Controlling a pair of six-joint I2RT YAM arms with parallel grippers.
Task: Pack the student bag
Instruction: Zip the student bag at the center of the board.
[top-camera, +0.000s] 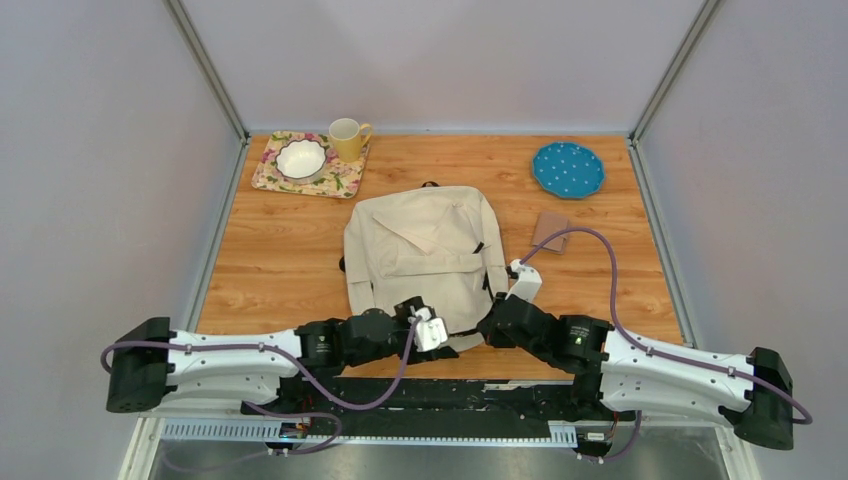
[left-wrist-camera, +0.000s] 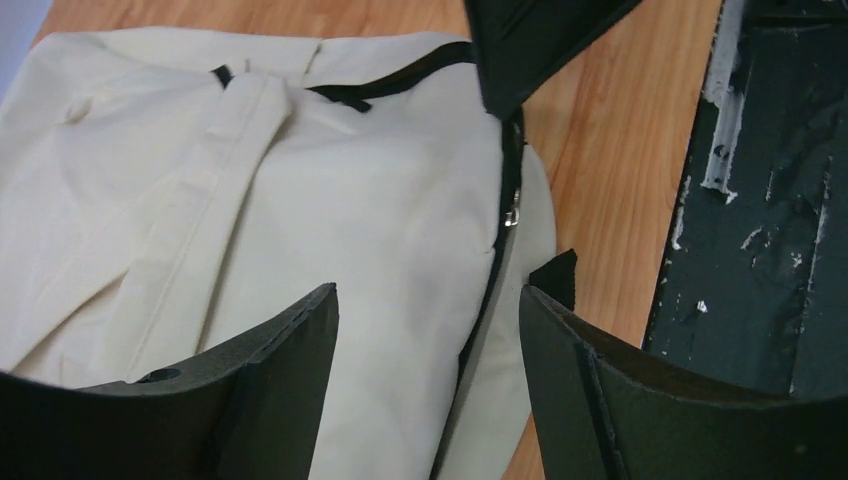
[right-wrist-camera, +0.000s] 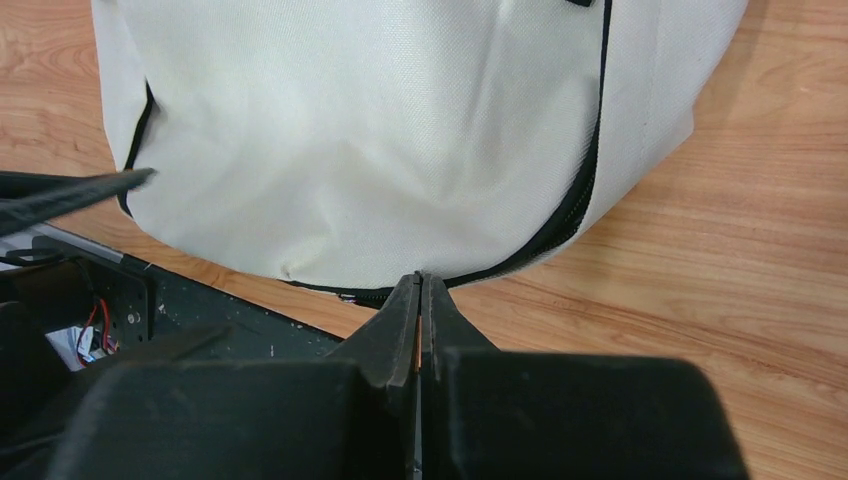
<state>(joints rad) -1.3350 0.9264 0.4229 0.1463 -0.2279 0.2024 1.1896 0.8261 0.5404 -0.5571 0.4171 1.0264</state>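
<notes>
Right gripper (right-wrist-camera: 418, 290): clenched, fingers pressed flat together, tips touching the bag's near hem at about 5 o'clock, right on the zip line. I cannot tell whether a zip tab is pinched between them.
Left gripper (left-wrist-camera: 430, 385): released, jaws wide apart, hanging over the near hem at 6 o'clock and grasping nothing.
Zip (right-wrist-camera: 556, 232): black, runs round the near edge and looks closed. A small metal pull (left-wrist-camera: 512, 215) shows on it beyond the left fingers.
Student bag (top-camera: 420, 245): flat on the table (top-camera: 250, 260) at mid-table, flap side up, top loop at 12 o'clock, near hem just ahead of both grippers.
Step in hand: likely opening the main zip, since nothing can go in until it is open.
Doing it well: the cloth is limp, so pin the hem with the right gripper beside the slider. Draw the tab along the curve of the zip, not upward, or the whole bag may drag.
Brown flat item (top-camera: 551, 232): 3 o'clock of the bag, apart from it.
Blue plate (top-camera: 568, 168): 2 o'clock, far.
Floral tray (top-camera: 270, 178): 11 o'clock, far, holding a white bowl (top-camera: 300, 157) and a yellow mug (top-camera: 348, 138).
</notes>
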